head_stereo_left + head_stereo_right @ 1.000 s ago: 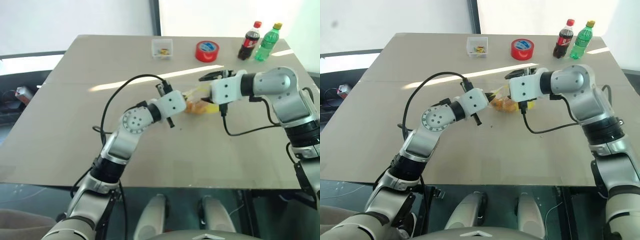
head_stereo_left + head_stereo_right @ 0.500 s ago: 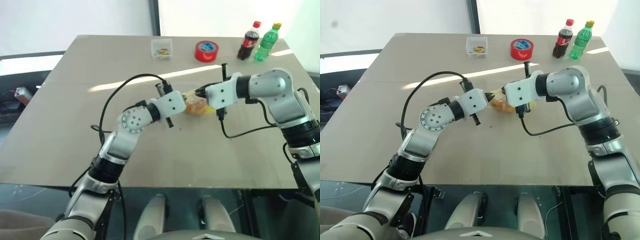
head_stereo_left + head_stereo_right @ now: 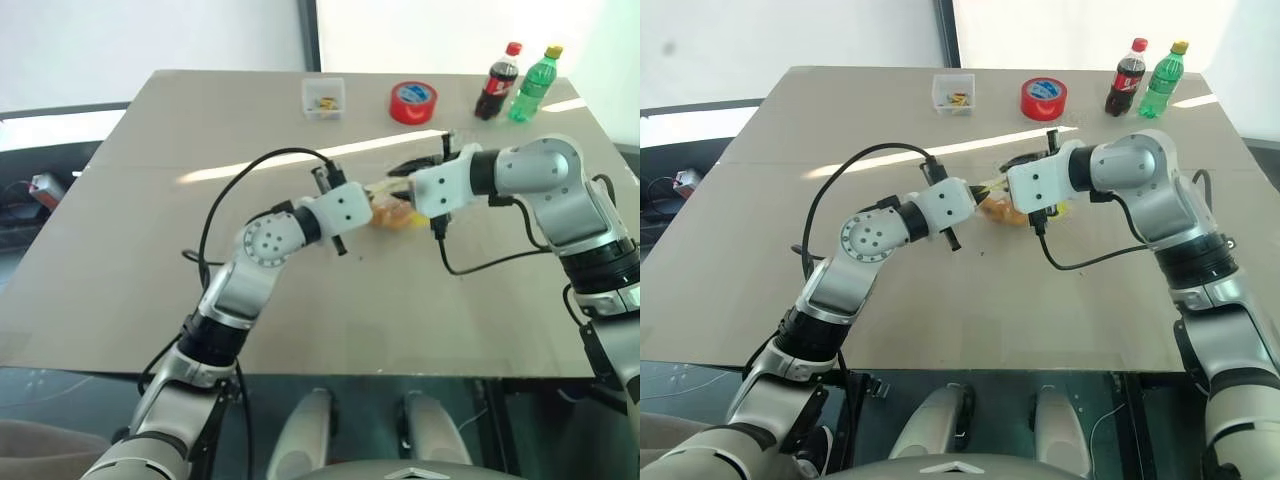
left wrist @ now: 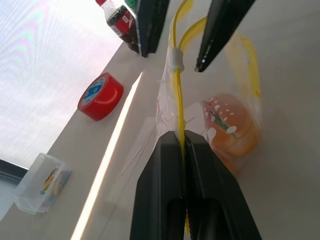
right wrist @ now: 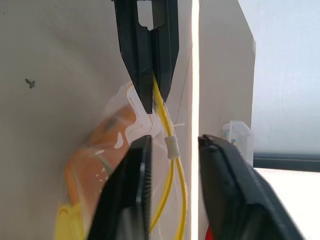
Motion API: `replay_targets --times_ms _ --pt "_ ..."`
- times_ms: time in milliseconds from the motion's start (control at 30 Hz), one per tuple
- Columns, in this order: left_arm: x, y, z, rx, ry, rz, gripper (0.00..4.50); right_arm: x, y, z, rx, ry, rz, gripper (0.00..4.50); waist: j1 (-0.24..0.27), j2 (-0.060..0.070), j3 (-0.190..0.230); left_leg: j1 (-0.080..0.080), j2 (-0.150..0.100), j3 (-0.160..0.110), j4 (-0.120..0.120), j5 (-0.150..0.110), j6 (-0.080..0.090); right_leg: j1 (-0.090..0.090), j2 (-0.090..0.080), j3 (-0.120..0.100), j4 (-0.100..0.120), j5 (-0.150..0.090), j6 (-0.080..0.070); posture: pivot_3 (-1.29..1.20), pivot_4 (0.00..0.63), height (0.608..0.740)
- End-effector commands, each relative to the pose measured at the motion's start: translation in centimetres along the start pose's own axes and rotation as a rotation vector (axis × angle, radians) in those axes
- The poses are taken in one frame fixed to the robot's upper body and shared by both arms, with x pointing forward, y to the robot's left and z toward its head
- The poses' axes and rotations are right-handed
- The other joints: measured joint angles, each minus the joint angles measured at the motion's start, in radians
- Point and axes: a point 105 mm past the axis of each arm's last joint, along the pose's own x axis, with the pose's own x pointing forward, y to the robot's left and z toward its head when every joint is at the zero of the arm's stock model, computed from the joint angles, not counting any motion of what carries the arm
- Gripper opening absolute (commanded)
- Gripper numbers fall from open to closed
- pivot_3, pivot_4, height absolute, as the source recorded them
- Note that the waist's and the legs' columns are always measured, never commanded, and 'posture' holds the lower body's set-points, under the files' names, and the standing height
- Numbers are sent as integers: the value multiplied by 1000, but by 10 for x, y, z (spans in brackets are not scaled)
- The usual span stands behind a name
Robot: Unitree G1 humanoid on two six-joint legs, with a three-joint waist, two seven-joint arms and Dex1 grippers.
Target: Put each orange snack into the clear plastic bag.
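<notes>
Head views: both arms meet near table centre over the thin clear plastic bag w/ yellow drawstring cords [image 4: 176, 95], held off the tan tabletop [image 3: 150, 250]; bag is mostly hidden there behind the wrists, just an orange-yellow blob. Wrist views give the detail. Left wrist view: left gripper [image 4: 182, 136] clamped tight on the yellow cords, fingers pressed together w/ the cords coming out between them; a small white slider sits on the cords just past the tips. Right gripper [image 5: 172, 142] has its fingers parted, one on each side of the cords and slider, not pinching; a gap shows on both sides. Inside the bag: an oval orange-brown bun-like snack [image 4: 232, 127] w/ a dark stripe and white specks, lying low in the bag; yellowish bits at one end of the bag in the right wrist view. Can't tell if a second snack is in there. Head views add the far-edge items, taking the bag as clock centre: small clear square plastic box [image 3: 324, 97] w/ yellowish bits at about 11, red tape roll w/ blue inner label [image 3: 414, 102] at about 12, dark cola bottle w/ red cap and red label [image 3: 498, 82] at about 1, green plastic bottle w/ yellow cap [image 3: 533, 84] just beside it, also about 1. Labels too small to read; cola label shows white script, unreadable.
</notes>
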Motion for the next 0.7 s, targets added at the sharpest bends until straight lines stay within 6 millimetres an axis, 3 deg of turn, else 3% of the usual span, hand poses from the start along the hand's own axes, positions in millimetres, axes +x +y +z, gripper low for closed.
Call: replay_targets --times_ms 33,200,367,700 --pt "-2 5 16 36 -50 20 0 -6 -17 11 -52 -22 -53 2912 0 0 0 0 0 0 0 0 0 0 0 0 0 0 0 0 150 740" --pt "-2 5 15 33 -50 20 0 -5 -16 10 -51 -23 -45 2912 0 0 0 0 0 0 0 0 0 0 0 0 0 0 0 0 150 740" --pt "-1 5 15 30 -50 20 0 -6 -15 6 -44 -7 -45 1553 0 0 0 0 0 0 0 0 0 0 0 0 0 0 0 0 150 740" --pt "-1 5 16 30 -53 20 0 -6 -13 2 -40 10 -40 1553 0 0 0 0 0 0 0 0 0 0 0 0 0 0 0 0 150 740"
